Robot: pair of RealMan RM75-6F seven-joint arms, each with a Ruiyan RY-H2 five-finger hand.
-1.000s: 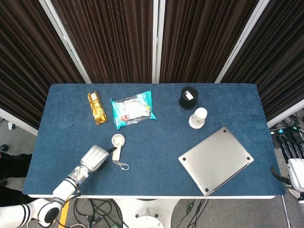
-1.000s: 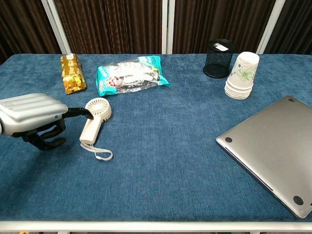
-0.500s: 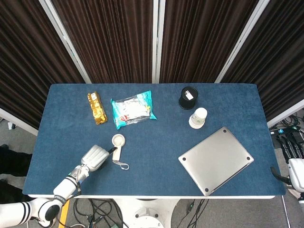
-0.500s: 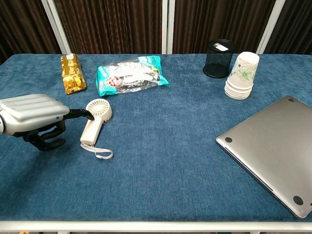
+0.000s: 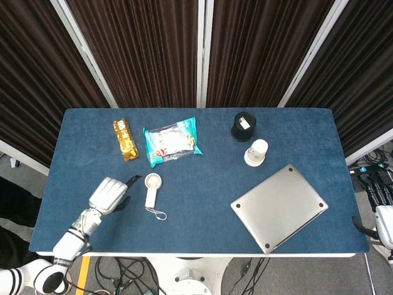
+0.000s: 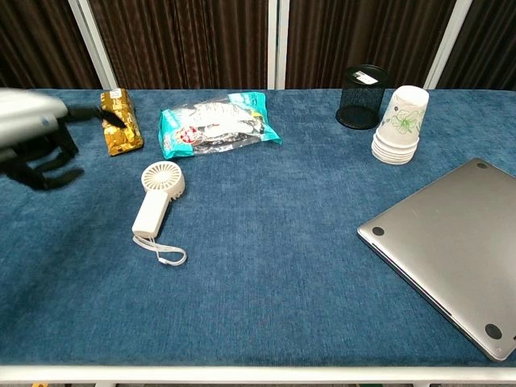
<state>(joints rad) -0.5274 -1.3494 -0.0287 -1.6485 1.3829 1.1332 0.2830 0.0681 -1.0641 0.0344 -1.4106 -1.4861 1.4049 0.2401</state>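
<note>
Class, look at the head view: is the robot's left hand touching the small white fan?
No: the left hand is apart from the fan, with bare blue cloth between them.

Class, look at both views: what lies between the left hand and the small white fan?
Nothing. In the head view only bare blue table separates the left hand from the fan; the chest view shows the same gap.

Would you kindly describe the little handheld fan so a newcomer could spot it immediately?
On the blue table, look at the front left, just right of the left hand. The handheld fan lies flat below the teal snack bag; it alone is cream-white, with a round grille and wrist loop.
</note>
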